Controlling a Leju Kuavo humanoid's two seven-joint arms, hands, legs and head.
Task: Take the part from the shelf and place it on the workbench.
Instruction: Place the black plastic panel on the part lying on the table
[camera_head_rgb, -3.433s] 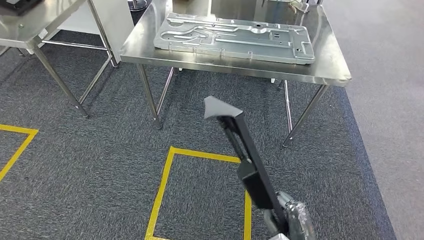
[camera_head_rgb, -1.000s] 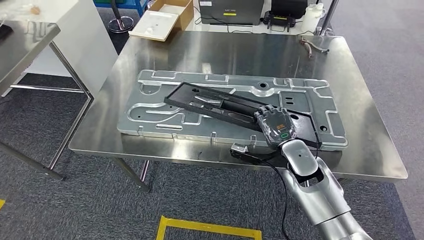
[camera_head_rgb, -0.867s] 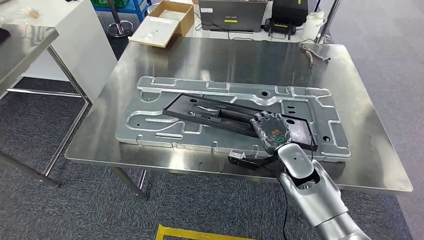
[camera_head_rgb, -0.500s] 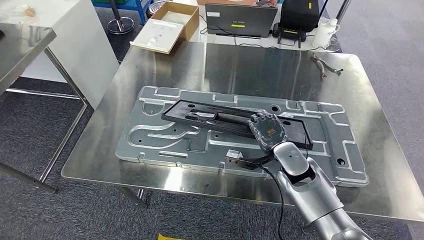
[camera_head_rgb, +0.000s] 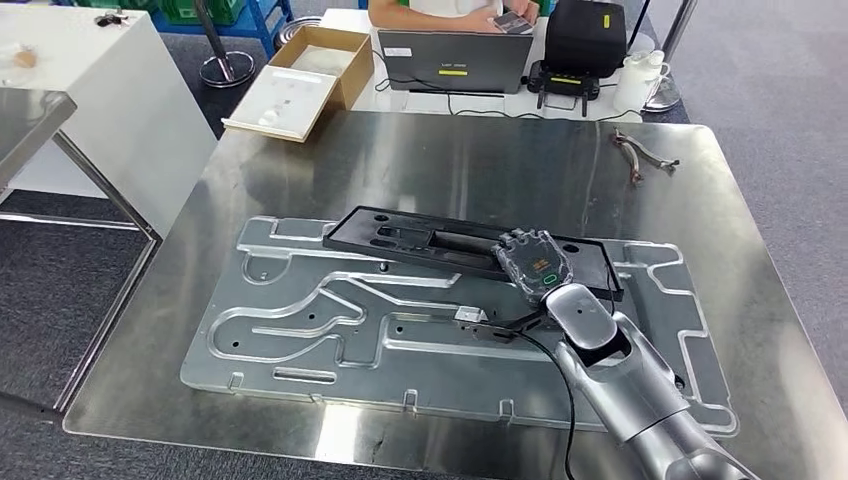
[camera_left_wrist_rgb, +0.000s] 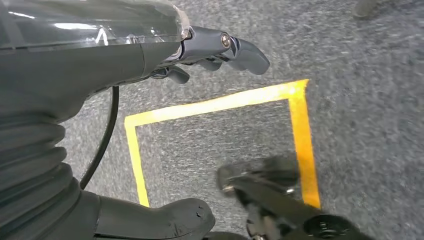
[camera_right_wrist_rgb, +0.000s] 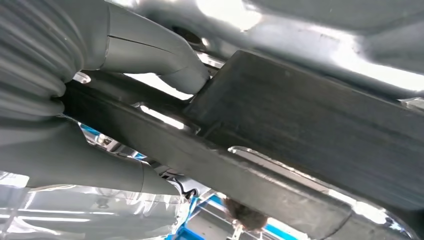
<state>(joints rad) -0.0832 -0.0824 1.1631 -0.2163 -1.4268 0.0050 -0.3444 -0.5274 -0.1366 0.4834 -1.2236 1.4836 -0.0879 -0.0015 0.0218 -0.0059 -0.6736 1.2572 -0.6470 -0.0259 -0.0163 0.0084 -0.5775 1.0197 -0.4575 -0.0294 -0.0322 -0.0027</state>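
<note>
The part (camera_head_rgb: 420, 238) is a long black flat frame with cut-outs. It lies level along the far edge of a grey stamped metal plate (camera_head_rgb: 330, 330) on the steel workbench (camera_head_rgb: 480, 150). My right hand (camera_head_rgb: 533, 262) grips the part near its right end, fingers over the top. In the right wrist view the thumb (camera_right_wrist_rgb: 150, 50) is under the black part (camera_right_wrist_rgb: 310, 125). I cannot tell whether the part rests on the plate or hangs just above it. My left hand (camera_left_wrist_rgb: 200, 55) hangs over the carpet with fingers apart and holds nothing.
At the bench's far side are a laptop (camera_head_rgb: 448, 50), a black case (camera_head_rgb: 590, 35), a white jug (camera_head_rgb: 637, 70) and a seated person (camera_head_rgb: 440, 8). A metal tool (camera_head_rgb: 640, 155) lies at the far right. An open cardboard box (camera_head_rgb: 300, 80) stands far left. Yellow tape (camera_left_wrist_rgb: 300, 140) marks the floor.
The camera has come closer to the bench. My right hand has carried the part from the plate's middle to its far edge and turned it more parallel to the plate.
</note>
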